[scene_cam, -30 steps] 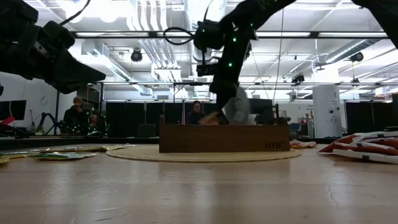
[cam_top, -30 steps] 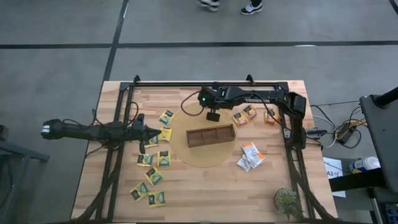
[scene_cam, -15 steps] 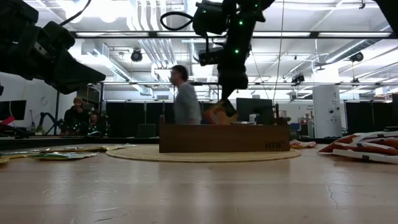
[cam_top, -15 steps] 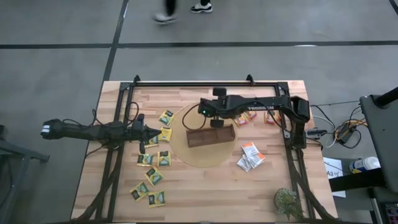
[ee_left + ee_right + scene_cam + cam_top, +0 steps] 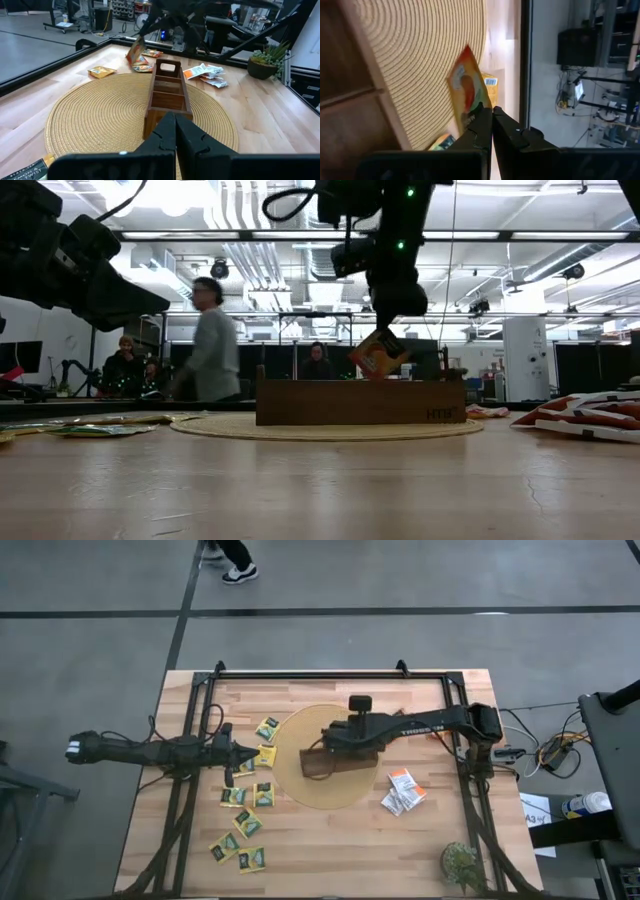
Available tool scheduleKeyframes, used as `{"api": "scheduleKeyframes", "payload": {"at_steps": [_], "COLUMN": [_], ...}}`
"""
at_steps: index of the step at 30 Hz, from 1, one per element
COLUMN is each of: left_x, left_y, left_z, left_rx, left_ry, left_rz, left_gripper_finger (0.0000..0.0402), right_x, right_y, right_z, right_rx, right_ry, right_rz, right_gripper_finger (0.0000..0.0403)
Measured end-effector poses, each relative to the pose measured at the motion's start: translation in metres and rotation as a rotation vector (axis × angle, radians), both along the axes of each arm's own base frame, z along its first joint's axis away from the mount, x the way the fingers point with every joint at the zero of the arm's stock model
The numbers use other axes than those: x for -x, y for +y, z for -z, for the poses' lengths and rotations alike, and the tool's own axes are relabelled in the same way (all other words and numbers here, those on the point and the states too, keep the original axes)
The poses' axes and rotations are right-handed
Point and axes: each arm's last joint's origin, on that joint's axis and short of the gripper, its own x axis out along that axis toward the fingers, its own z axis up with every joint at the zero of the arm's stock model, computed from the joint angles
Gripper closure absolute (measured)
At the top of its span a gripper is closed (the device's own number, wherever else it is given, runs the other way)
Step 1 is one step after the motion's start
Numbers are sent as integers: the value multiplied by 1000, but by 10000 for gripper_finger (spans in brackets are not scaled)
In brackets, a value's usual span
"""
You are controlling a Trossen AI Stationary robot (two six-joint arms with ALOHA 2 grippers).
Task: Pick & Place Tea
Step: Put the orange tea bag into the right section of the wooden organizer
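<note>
Right pincer (image 5: 385, 325) hangs clamped on an orange tea packet (image 5: 379, 353), which dangles tilted from the fingertips just above the wooden three-compartment tray (image 5: 360, 402). Seen from overhead, the pincer sits over the tray's middle, the tray resting on a round woven mat (image 5: 300, 790) at the centre of the surface (image 5: 330, 860). Left pincer (image 5: 250, 753), fingers pressed together and empty, waits at the mat's nine o'clock edge. Yellow-green tea packets (image 5: 247, 823) lie scattered at the mat's seven to ten o'clock, white-and-orange packets (image 5: 403, 789) at four o'clock, well apart from the tray. More orange packets (image 5: 142, 64) lie past the tray's far end in the left wrist view. A person (image 5: 210, 340) stands in the room beyond the surface.
</note>
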Motion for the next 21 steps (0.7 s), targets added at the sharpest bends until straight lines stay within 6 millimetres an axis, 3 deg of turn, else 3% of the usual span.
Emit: {"api": "scheduleKeyframes", "payload": {"at_steps": [11, 21], "left_x": [0, 0], "left_y": [0, 0], "left_z": [0, 0], "left_rx": [0, 0], "left_ry": [0, 0], "left_rz": [0, 0], "left_gripper_finger": [402, 402], "right_x": [10, 23], "right_y": [35, 39], "right_z": [-16, -27], "right_rx": [-40, -101], "right_ry": [-46, 45], "right_rz": [-55, 0], "right_gripper_finger": [395, 395]}}
